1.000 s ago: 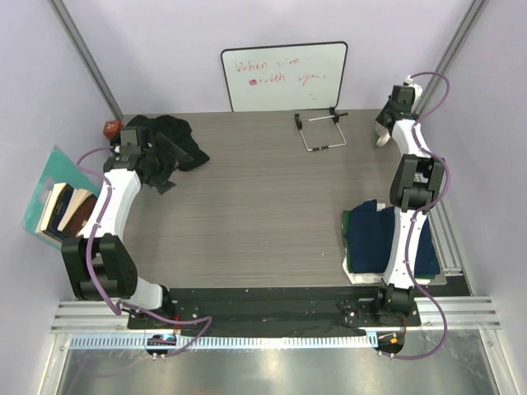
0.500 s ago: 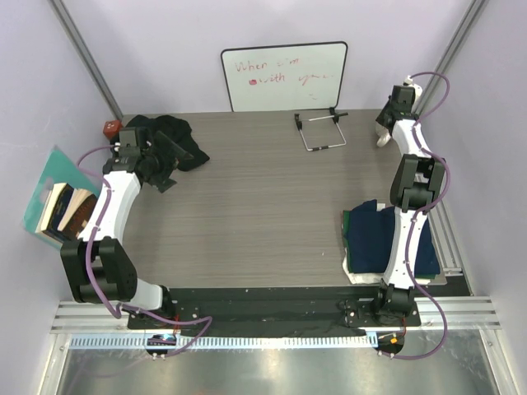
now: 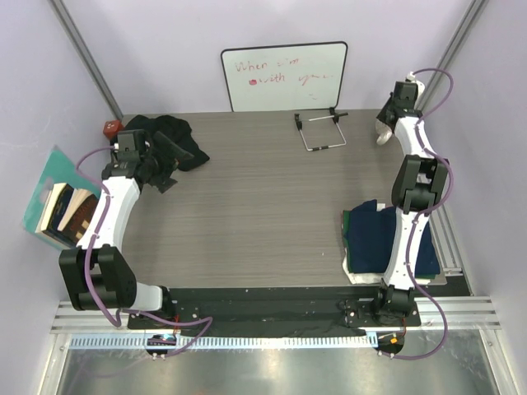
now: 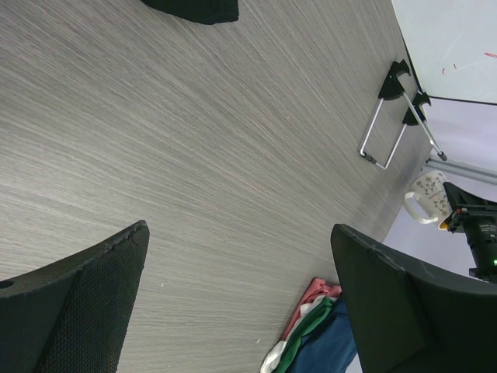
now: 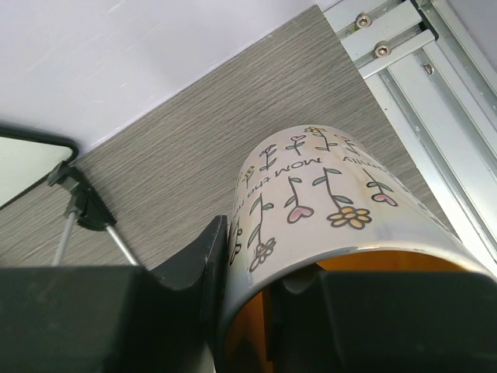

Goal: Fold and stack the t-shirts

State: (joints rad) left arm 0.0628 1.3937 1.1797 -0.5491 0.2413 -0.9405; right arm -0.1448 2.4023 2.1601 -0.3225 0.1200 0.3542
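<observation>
Folded t-shirts (image 3: pixel 370 239) lie stacked at the near right of the tabletop (image 3: pixel 263 206). The black t-shirt (image 3: pixel 169 136) lies crumpled at the far left, beside the released left claw (image 4: pixel 241 229). The right claw (image 5: pixel 252 287) grasps a flowered mug (image 5: pixel 326 194).

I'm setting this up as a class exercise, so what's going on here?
The right gripper is clamped on a flowered mug by its rim at the far right corner of the table. The left gripper hangs open, holding nothing, near the crumpled black shirt. A stack of folded shirts lies by the right arm's base.
</observation>
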